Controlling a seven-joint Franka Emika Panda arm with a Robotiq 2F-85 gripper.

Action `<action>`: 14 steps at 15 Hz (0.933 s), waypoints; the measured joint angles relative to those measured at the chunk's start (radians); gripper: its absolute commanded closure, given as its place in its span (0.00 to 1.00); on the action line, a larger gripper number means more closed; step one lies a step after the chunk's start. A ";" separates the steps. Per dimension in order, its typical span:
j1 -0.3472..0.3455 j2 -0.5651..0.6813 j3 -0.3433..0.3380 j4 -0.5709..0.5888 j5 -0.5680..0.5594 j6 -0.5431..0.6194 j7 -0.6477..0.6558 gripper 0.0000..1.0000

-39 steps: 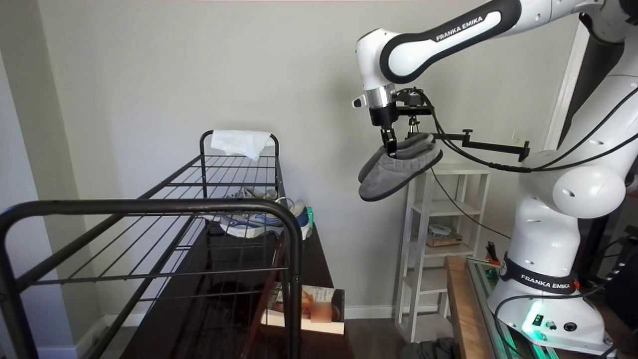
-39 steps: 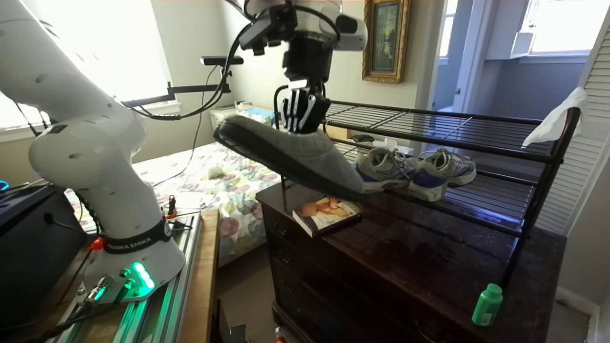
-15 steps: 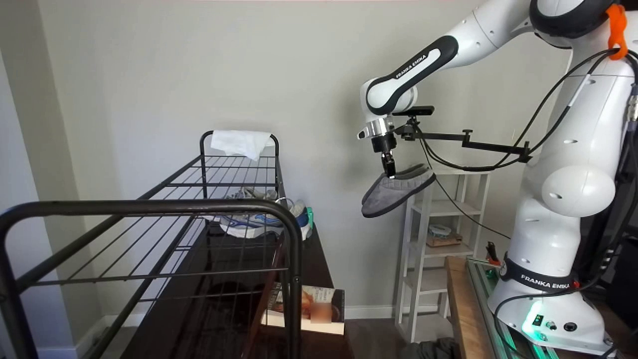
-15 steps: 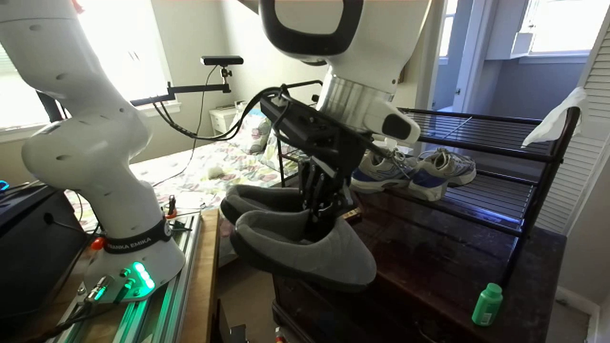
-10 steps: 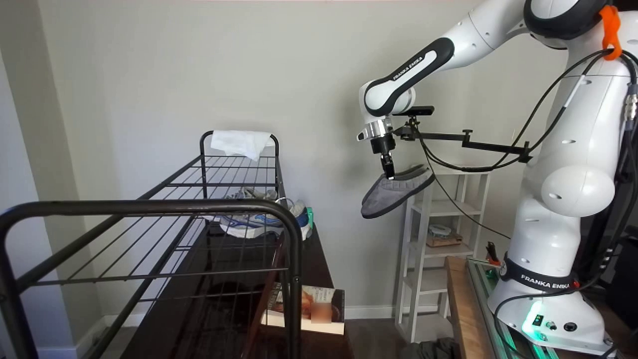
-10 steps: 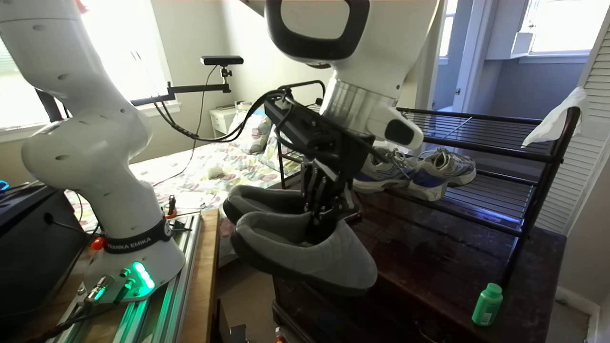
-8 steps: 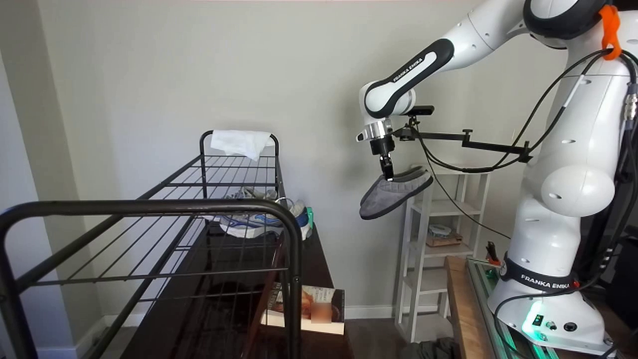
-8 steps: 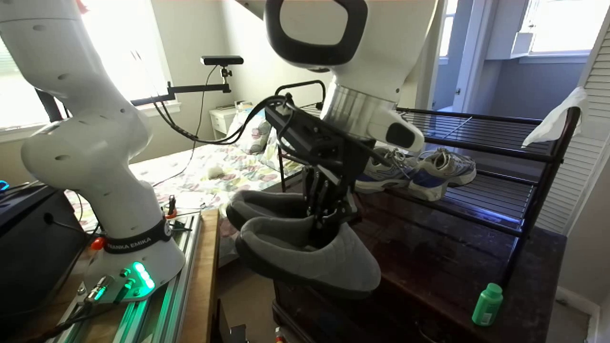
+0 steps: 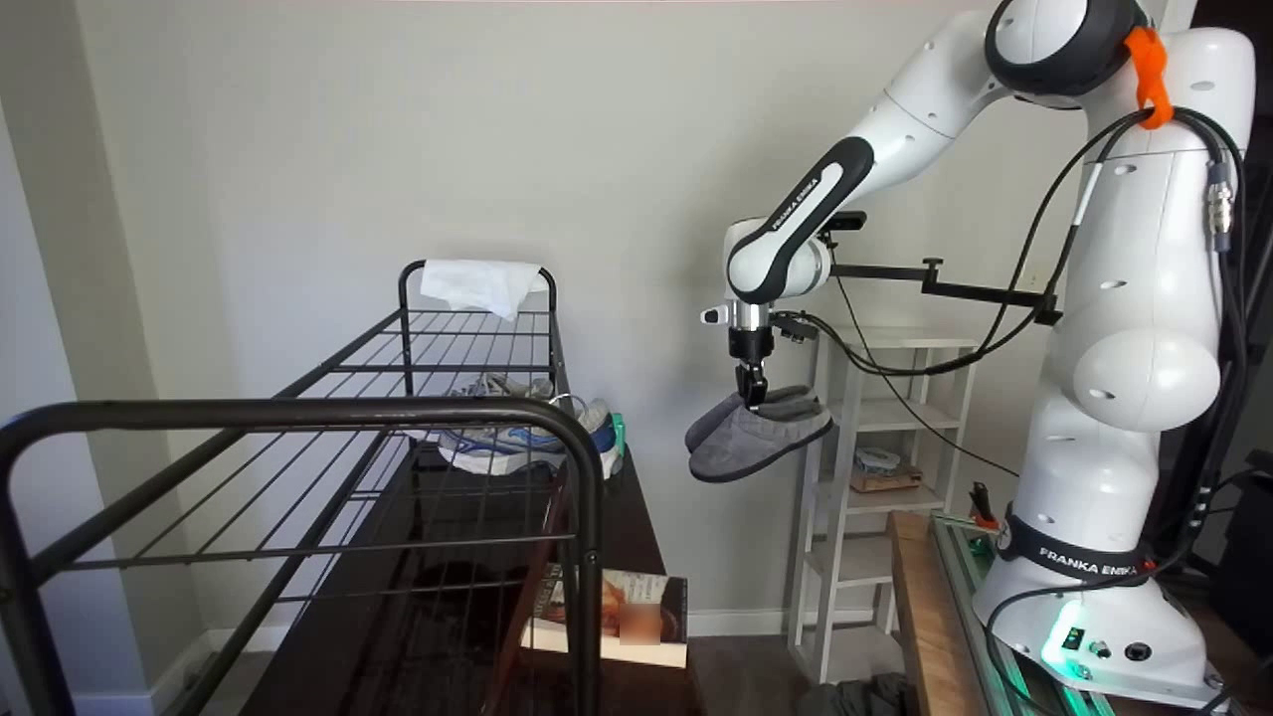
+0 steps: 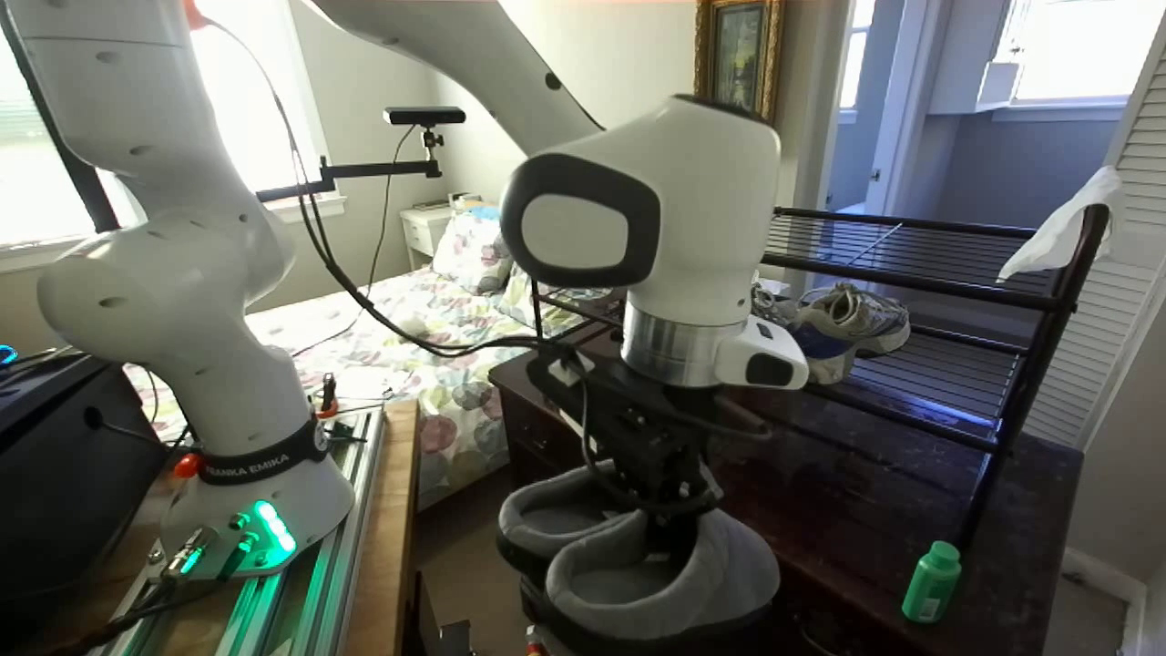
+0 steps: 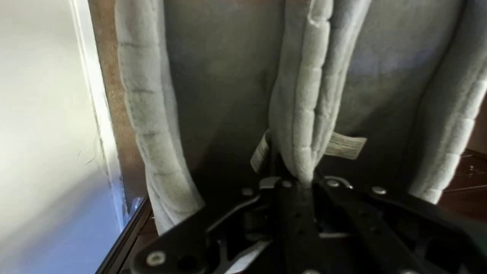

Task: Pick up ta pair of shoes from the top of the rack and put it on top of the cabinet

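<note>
The pair of grey slipper-like shoes (image 9: 761, 443) hangs in the air, toes slightly down, to the right of the cabinet (image 9: 629, 517) in an exterior view. The shoes (image 10: 742, 560) also show low in an exterior view, in front of the dark brown cabinet (image 10: 874, 510); I cannot tell whether they are above its top. My gripper (image 9: 753, 401) is shut on the adjoining inner sides of both shoes, as the wrist view (image 11: 304, 182) shows; its fingertips are partly hidden inside the shoes. The black metal rack (image 9: 298, 410) stands on the cabinet.
A book (image 9: 617, 617) lies on the cabinet's near end. Blue and white sneakers (image 10: 847, 333) sit on the rack's lower shelf. A green bottle (image 10: 931, 583) stands at the cabinet's front edge. A white cloth (image 9: 482, 283) hangs on the rack. A white shelving unit (image 9: 835, 497) stands behind.
My gripper has come down with the shoes, moving left in an exterior view and right in an exterior view. The wrist has turned more upright, and the shoes hang less tilted.
</note>
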 measured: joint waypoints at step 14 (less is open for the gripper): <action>-0.013 0.108 0.199 0.007 0.653 0.318 -0.363 0.98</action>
